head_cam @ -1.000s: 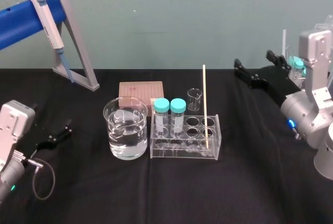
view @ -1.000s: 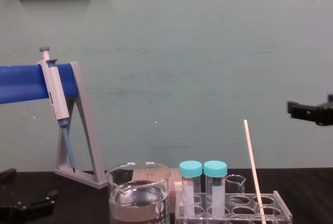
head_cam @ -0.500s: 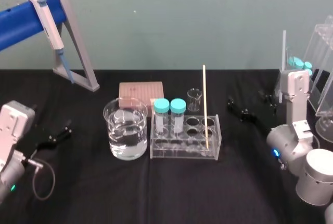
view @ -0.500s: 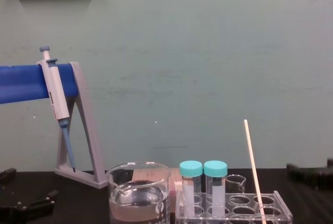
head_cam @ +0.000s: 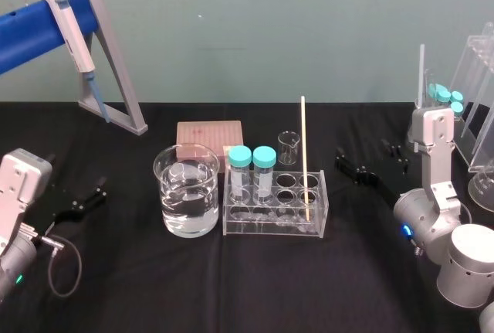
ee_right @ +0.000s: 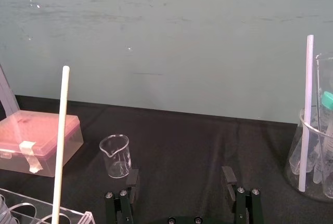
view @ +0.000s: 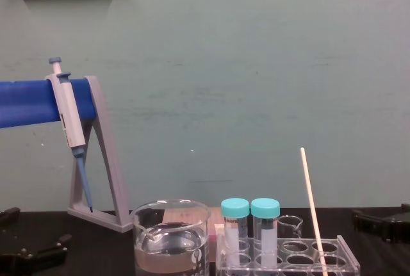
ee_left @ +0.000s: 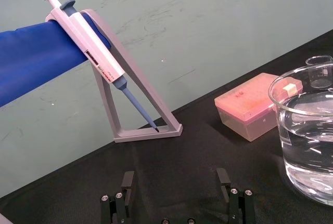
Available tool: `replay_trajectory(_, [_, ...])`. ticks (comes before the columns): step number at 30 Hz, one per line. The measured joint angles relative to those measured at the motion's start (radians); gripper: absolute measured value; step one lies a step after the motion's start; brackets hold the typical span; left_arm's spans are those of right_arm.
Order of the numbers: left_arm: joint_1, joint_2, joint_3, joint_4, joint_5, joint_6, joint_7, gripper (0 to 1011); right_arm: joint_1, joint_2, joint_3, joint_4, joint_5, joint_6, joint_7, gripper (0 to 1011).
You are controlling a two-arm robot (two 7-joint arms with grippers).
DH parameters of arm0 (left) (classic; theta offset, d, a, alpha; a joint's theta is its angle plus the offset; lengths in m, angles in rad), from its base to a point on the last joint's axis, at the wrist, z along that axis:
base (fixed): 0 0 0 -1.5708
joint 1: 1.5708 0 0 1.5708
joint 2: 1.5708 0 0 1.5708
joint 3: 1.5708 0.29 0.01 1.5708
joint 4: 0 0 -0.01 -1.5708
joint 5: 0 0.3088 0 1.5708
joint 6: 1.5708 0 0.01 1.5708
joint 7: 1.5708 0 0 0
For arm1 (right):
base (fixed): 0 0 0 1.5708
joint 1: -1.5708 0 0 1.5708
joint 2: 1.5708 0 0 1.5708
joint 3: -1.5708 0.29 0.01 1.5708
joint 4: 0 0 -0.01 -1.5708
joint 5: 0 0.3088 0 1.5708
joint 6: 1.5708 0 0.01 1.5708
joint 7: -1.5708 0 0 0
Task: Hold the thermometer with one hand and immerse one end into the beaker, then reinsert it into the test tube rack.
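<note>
The thermometer [head_cam: 304, 159] is a thin cream rod standing upright in the right end of the clear test tube rack [head_cam: 270, 226]; it also shows in the right wrist view [ee_right: 61, 141] and the chest view [view: 311, 205]. The beaker [head_cam: 186, 190], partly filled with clear liquid, stands just left of the rack. My right gripper [head_cam: 363, 152] hovers low over the table to the right of the rack, open and empty, pointing toward it [ee_right: 180, 180]. My left gripper [head_cam: 86, 196] rests open at the table's left, apart from the beaker [ee_left: 307, 130].
A grey A-frame stand [head_cam: 112, 78] with a blue bar and a pipette [head_cam: 69, 28] is at the back left. A pink box [head_cam: 208, 134] and a tiny beaker [head_cam: 289, 147] sit behind the rack. Two teal-capped tubes [head_cam: 252, 169] fill its left holes. Clear glassware [head_cam: 475, 109] stands at the far right.
My right arm has swung down from high at the right to low over the table, its gripper now nearer the rack. The left arm and the thermometer have not moved.
</note>
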Motion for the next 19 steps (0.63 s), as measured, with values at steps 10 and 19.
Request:
replay_trajectory(10, [0.000, 0.000, 0.000, 0.000, 0.000, 0.000, 0.000, 1004, 0.001, 0.002, 0.000, -0.005, 0.002, 0.001, 0.001, 1002])
replay_trajectory(19, [0.000, 0.000, 0.000, 0.000, 0.000, 0.000, 0.000, 1004, 0.001, 0.003, 0.000, -0.007, 0.003, 0.001, 0.002, 1003])
